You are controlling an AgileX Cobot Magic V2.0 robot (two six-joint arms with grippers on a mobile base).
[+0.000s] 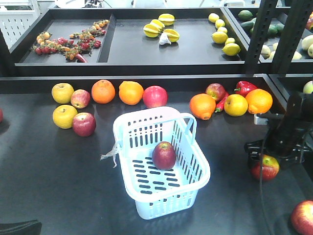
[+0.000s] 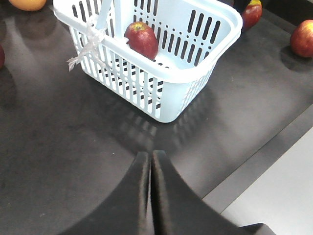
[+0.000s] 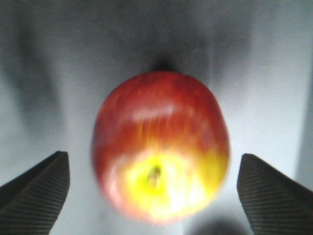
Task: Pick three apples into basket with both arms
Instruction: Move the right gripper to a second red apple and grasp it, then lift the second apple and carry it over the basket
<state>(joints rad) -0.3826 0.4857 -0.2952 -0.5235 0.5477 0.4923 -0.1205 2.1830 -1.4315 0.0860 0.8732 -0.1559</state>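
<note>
A pale-blue slotted basket [image 1: 122,131] stands mid-table with one dark-red apple [image 1: 164,155] lying inside it. At the right, my right gripper [image 1: 267,155] hangs over another red apple [image 1: 265,168]. In the right wrist view this apple [image 3: 161,142] sits between the open fingers [image 3: 39,191], stem end facing the camera, with a gap on each side. My left gripper [image 2: 150,154] is shut on nothing, low over the bare table in front of the basket [image 2: 171,98], where the apple [image 2: 142,39] shows inside. More red apples lie at the left [image 1: 84,124] and the bottom right [image 1: 303,217].
Along the back edge lie oranges [image 1: 103,91], yellow apples [image 1: 62,93], red apples [image 1: 155,96] and red peppers [image 1: 244,87]. Behind are black trays [image 1: 110,54] of tomatoes, starfruit and lemons. Black posts [image 1: 257,34] rise at the right. The table's front edge [image 2: 259,156] runs near my left gripper.
</note>
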